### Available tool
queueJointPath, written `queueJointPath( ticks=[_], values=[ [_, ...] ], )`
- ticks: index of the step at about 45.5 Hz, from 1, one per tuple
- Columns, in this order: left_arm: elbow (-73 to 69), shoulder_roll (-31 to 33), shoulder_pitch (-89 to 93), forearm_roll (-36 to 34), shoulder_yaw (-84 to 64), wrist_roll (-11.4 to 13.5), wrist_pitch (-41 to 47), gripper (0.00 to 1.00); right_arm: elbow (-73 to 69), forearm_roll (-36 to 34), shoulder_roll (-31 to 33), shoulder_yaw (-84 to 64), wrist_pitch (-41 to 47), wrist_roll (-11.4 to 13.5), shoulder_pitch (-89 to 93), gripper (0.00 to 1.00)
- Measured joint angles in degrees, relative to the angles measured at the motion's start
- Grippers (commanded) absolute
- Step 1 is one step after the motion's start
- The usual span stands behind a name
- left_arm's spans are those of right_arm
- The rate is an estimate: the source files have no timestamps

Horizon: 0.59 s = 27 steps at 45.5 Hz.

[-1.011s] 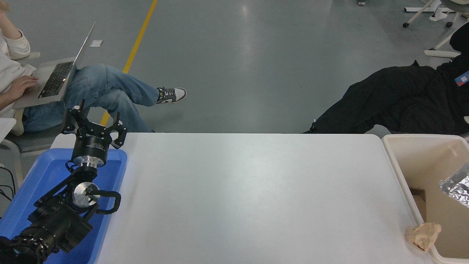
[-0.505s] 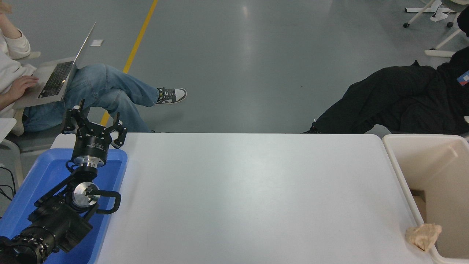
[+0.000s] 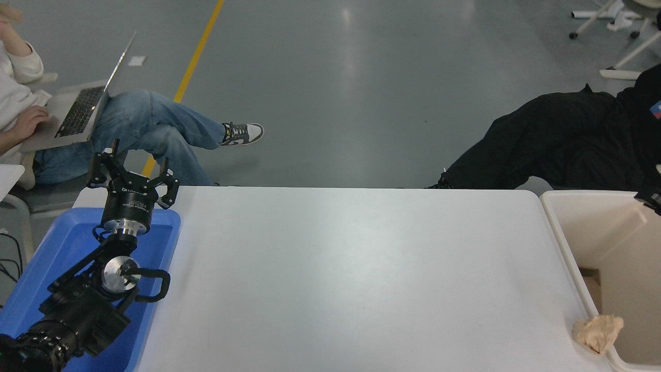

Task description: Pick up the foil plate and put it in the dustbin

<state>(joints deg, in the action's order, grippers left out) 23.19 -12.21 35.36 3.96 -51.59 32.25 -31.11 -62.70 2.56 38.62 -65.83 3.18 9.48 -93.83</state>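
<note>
Left end effector — splayed, above blue tray

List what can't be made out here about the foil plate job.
- Foil plate: nowhere in the head view. The dustbin is cut by the right and bottom edges, so part of its inside is unseen.
- Right tool: only a black sliver at the right edge; its state is unreadable.
- Left tool: open, parked above the blue tray; the arm's base is cut off at the lower-left corner.
</note>
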Motion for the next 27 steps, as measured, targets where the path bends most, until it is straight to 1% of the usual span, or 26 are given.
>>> queueJointPath(
  ticks=[8, 16, 23, 27],
  values=[
    [0.0, 0.0, 0.0, 0.0, 0.0, 0.0, 0.0, 0.99, -3.4, 0.0, -5.2, -2.0, 16.4, 0.0, -9.2, 1.00],
    [0.0, 0.0, 0.0, 0.0, 0.0, 0.0, 0.0, 0.99, -5.6, -0.1, -10.6, -2.5, 28.5, 0.0, -16.7, 1.00],
    [0.0, 0.0, 0.0, 0.1, 0.0, 0.0, 0.0, 0.99, -6.7, -0.1, -15.5, -2.3, 35.5, 0.0, -22.3, 1.00],
    [0.0, 0.0, 0.0, 0.1, 0.0, 0.0, 0.0, 0.99, -7.0, -0.1, -17.7, -2.3, 37.6, 0.0, -25.0, 1.00]
  ],
)
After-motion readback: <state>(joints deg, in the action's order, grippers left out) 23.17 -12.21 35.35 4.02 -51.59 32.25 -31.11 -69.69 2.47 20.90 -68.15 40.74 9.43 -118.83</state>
